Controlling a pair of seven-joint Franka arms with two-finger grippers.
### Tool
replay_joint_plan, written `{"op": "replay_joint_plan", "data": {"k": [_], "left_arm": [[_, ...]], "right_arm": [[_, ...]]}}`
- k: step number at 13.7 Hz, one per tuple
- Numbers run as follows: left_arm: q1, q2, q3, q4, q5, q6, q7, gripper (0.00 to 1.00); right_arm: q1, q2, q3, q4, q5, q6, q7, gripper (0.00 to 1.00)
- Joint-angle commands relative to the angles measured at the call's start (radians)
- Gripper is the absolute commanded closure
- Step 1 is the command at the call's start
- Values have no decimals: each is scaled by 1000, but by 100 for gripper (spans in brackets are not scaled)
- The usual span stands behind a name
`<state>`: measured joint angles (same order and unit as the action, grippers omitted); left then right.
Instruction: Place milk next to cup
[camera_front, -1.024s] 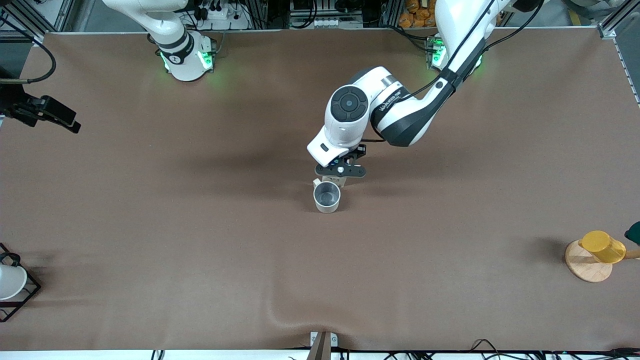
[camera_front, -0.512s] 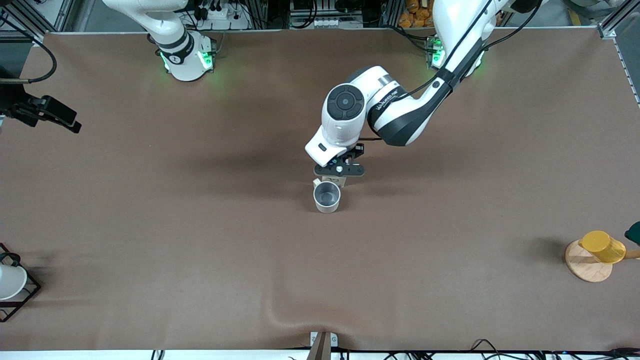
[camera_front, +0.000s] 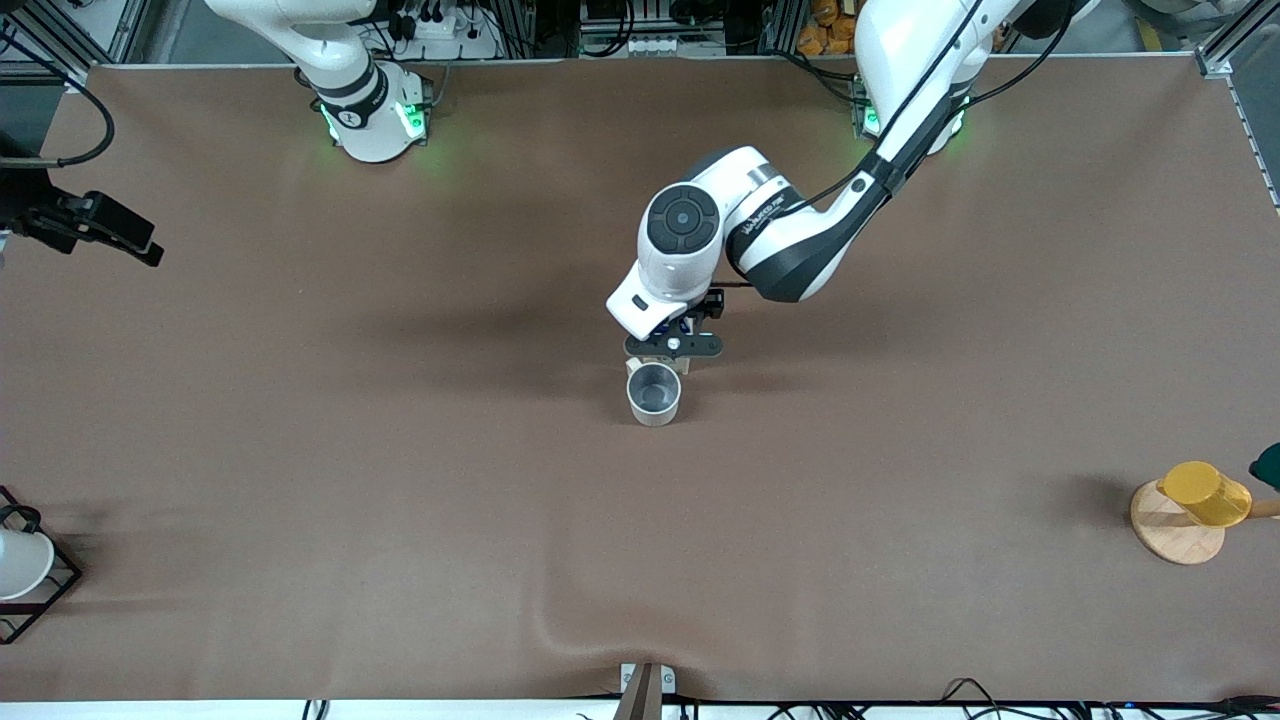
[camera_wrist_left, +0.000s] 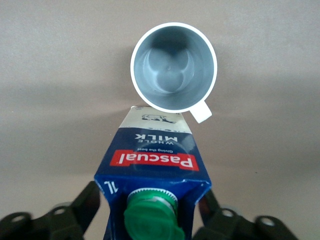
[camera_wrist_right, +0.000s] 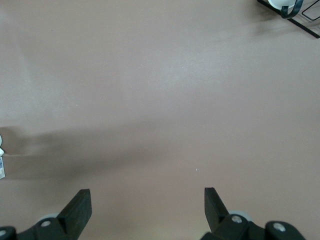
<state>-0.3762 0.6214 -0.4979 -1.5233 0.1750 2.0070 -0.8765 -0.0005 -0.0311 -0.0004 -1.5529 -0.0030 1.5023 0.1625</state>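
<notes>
My left gripper (camera_wrist_left: 155, 212) has just let go: its fingers (camera_wrist_left: 87, 200) were clamped on the milk (camera_wrist_left: 152, 172) a moment back and now stand apart, one on each flank of the carton with a thin gap showing on both sides in the left wrist view, so I read that as a release, not a grip. The carton stands upright on the tabletop (camera_front: 400, 480), green cap up, between the fingers, its pale lower part just beside the cup (camera_wrist_left: 174, 74), at or nearly at the cup's rim close by the small handle; whether they actually touch I cannot tell. In the front view the cup (camera_front: 653, 394) has not shifted over the last second, and the left gripper (camera_front: 672, 345) sits right over the spot just farther from the front camera than the cup, hiding nearly all of the milk; the arm has drifted slightly away from its base. To me that means the placing is essentially done, milk next to cup, and what is left is lifting straight up clear of the cap without clipping the carton or nudging it into the cup. My right gripper (camera_wrist_right: 147, 207) waits, fingers wide open and holding nothing, over bare tabletop well away from the cup, toward the right arm's end, where a white cup in a black wire rack (camera_front: 25, 565) sits at the edge. A yellow cup (camera_front: 1205, 492) on a wooden disc sits well apart from the cup, toward the left arm's end.
</notes>
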Motion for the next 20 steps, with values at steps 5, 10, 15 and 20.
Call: {"op": "replay_joint_plan", "data": {"k": [5, 10, 15, 20], "left_arm": [[6, -135, 5, 22, 20, -74, -38, 0], [181, -351, 5, 20, 18, -255, -19, 0], [397, -488, 2, 20, -5, -318, 49, 0], [525, -531, 18, 15, -78, -341, 169, 0]], "right_arm": [[7, -3, -6, -4, 11, -4, -3, 0], [-6, -3, -9, -3, 12, -2, -44, 0], [-3, -3, -9, -3, 12, -2, -44, 0], [-10, -3, -12, -1, 3, -1, -102, 0]]}}
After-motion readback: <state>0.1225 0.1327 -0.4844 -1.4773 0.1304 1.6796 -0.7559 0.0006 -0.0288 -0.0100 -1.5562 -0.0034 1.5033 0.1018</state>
